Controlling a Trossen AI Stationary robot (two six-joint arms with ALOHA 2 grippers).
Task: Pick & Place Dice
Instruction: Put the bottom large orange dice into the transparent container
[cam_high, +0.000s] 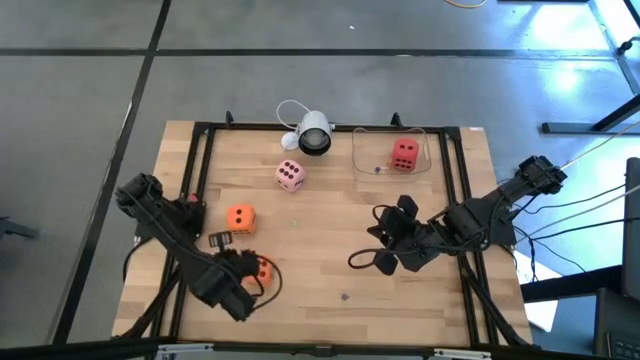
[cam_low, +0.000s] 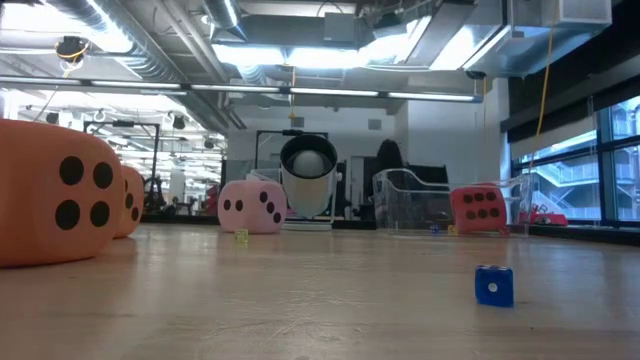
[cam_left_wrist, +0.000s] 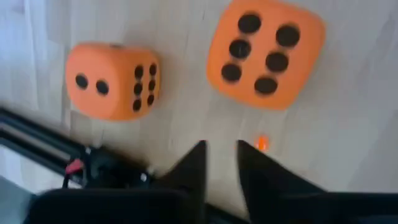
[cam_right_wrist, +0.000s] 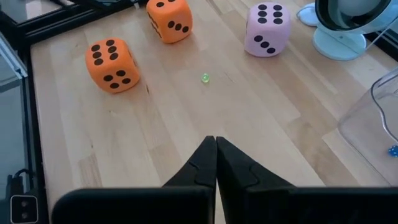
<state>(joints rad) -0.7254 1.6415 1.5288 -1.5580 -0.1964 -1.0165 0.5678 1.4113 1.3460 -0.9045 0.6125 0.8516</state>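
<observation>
Left gripper (cam_left_wrist: 221, 149) up over the near-left part of the table (cam_high: 330, 280). Fingers parted by a narrow gap, nothing pinched between them. Below the tips, not touching: nearer orange die (cam_left_wrist: 266, 53), six-dot face toward the wrist camera. Tiny orange speck (cam_left_wrist: 262, 144) below one fingertip, too small to say what.

Off to one side, second orange die (cam_left_wrist: 112, 81), close to the black frame rail (cam_left_wrist: 37, 140). Further out toward the far edge, pink die (cam_high: 290, 174), parked just beside the white round camera (cam_high: 313, 132). Red die (cam_high: 405, 152) inside the clear tray (cam_high: 360, 165) at the far side, well apart from both orange ones.

Right gripper (cam_right_wrist: 216, 142) clamped shut on nothing, hanging over bare wood mid-right of the table. Tiny blue die (cam_low: 494, 285) alone on the wood in the low view, near nothing else.
</observation>
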